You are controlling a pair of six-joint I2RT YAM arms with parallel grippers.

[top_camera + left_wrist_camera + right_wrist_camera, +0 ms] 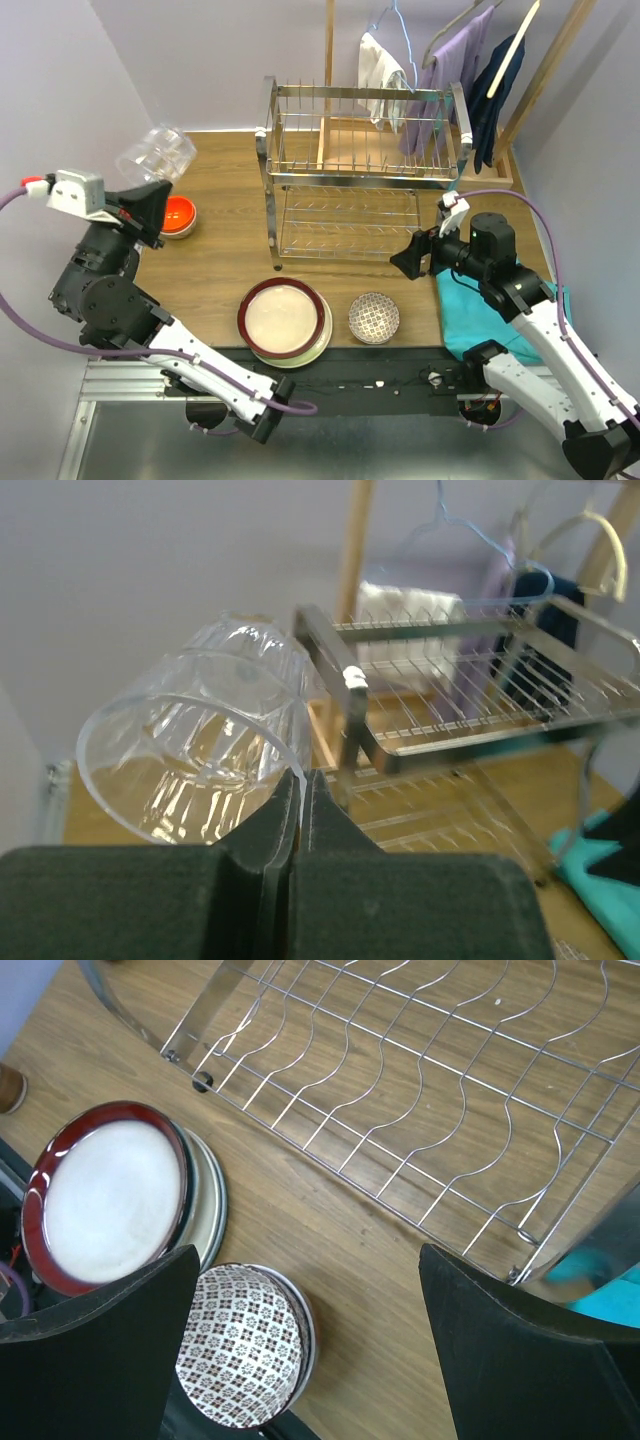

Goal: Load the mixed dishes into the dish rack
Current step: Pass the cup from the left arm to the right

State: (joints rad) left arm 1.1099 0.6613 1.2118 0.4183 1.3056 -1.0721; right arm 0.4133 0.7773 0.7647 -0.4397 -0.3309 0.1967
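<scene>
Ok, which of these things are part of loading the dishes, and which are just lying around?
Part of the job: clear glass, orange bowl, red-rimmed plate, pale green plate under it, patterned bowl, dish rack.
Just lying about: wooden hanger stand, hanging clothes, teal cloth.

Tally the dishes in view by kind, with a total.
Large round plates: 2, a dark-red-rimmed cream plate stacked on a pale green plate.
Small bowls: 2, an orange bowl and a red-patterned bowl.
Glasses: 1, a clear ribbed glass pinched in the left gripper.
Total: 5 showing; the stacks may hide more.
</scene>
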